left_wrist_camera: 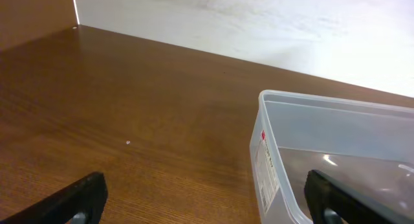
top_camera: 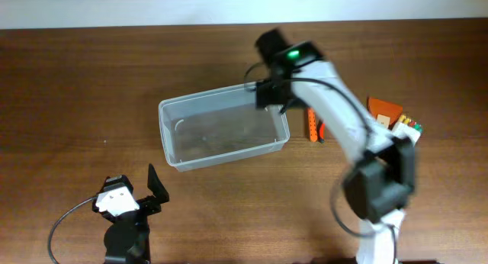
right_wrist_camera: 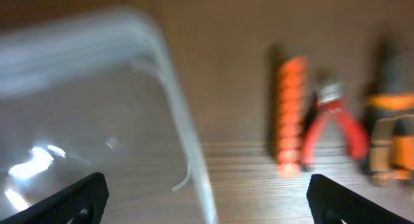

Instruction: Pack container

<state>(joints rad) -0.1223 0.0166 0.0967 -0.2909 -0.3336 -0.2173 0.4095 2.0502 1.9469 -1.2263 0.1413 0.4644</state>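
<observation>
**A:** Where do we stand? Start close to us.

**B:** Nearest us, our left pincer (left_wrist_camera: 207, 203) hangs well above the table (top_camera: 69, 88). Its jaws are wide apart with nothing between them. It is near the container's (top_camera: 221, 130) near left corner but apart from it.

**A:** And the container itself?

**B:** It sits upright around the middle of the table, a little askew, open side up. We see only glints on its clear floor. As far as we can tell, nothing lies in it.

**A:** So nothing is packed yet?

**B:** That is our judgement: the packing has barely begun, if at all. Just beside the tub's right end an orange ribbed handle (right_wrist_camera: 290, 107) and red pliers (right_wrist_camera: 336, 123) lie side by side on the wood. Past them is a dark and orange tool (right_wrist_camera: 388, 130), too blurred for us to name. Farther right, the overhead view shows an orange piece (top_camera: 385, 110) and a small clear box (top_camera: 408, 127) of coloured bits.

**A:** Our right pincer (right_wrist_camera: 206, 199)?

**B:** It hovers above the tub's far right corner, jaws spread wide, carrying nothing.

**A:** What is left?

**B:** Nearly all of it, we'd say. Each tool has to come off the table and go inside the tub, and our right arm looks best placed to reach them.
</observation>
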